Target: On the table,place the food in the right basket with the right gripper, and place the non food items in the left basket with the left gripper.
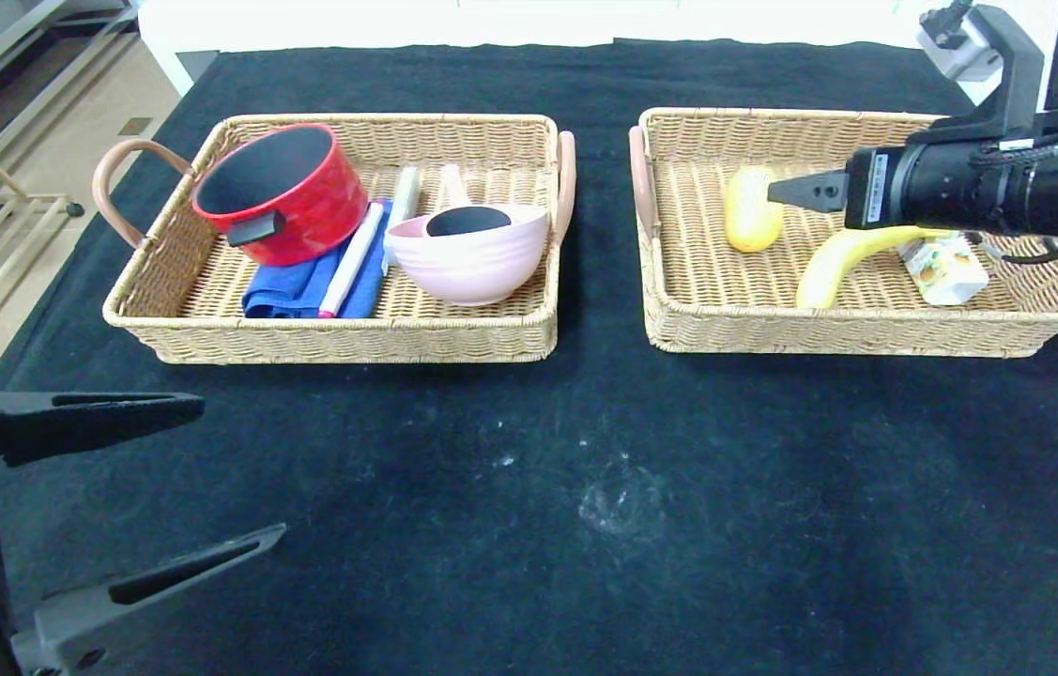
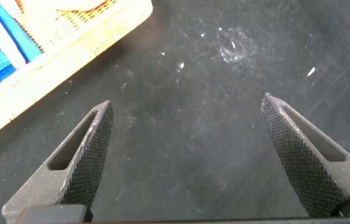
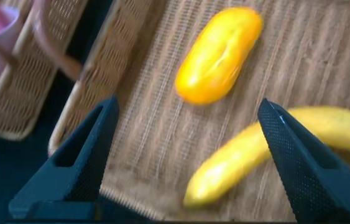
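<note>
Right claw (image 3: pixel 184 155) spread wide, holding nothing, above my right basket (image 1: pixel 866 333) over mango-like fruit (image 1: pixel 752 208), banana (image 1: pixel 834 263), drink carton (image 1: pixel 946 268). Left claw (image 1: pixel 209 474) spread, idle over near-left table (image 1: pixel 585 488). Risk: low withdrawal snags basket rim, drags it.

My head view is evenly lit, blown out white along the far edge beyond the table (image 1: pixel 529 526). The left wrist picture is sharp, overexposing the basket rim (image 2: pixel 69 53). My right wrist picture is motion-blurred; the banana (image 3: pixel 255 155) smears.
</note>
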`<state>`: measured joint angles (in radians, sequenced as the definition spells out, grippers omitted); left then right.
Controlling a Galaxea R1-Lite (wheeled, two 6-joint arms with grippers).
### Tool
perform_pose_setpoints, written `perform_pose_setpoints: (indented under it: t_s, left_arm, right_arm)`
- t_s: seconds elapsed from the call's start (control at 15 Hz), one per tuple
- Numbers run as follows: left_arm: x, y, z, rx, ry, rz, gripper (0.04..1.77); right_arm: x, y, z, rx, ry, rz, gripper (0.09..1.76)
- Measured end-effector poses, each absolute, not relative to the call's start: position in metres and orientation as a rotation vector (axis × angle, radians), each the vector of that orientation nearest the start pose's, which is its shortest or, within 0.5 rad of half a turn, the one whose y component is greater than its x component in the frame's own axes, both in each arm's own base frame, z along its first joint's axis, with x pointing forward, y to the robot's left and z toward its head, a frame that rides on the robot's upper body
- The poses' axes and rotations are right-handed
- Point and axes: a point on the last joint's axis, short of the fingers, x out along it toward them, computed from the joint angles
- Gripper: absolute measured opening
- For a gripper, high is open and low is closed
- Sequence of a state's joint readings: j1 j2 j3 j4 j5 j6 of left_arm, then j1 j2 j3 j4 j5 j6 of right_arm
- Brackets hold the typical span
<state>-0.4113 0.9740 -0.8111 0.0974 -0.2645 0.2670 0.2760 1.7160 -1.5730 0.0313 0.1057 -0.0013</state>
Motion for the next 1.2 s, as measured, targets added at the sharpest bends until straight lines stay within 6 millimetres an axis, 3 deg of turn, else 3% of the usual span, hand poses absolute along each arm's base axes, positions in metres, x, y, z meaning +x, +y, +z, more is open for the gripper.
perform_pose_setpoints:
  t_s: [0.47,0.8,1.2]
  left_arm:
    - [0.084,-0.042,0.274,0.263,0.121,-0.672,1.72]
    - [0.065,-0.029,0.266,0.272,0.168,-0.539,1.72]
    - [0.033,-0.012,0.261,0.248,0.102,-0.392,1.72]
  right_arm:
    - [0.227,0.071,0.322,-0.06,0.19,0.412,1.68]
    - [0.161,0.051,0.312,-0.059,0.159,0.408,1.69]
    - [0.075,0.019,0.295,-0.052,0.127,0.327,1.7]
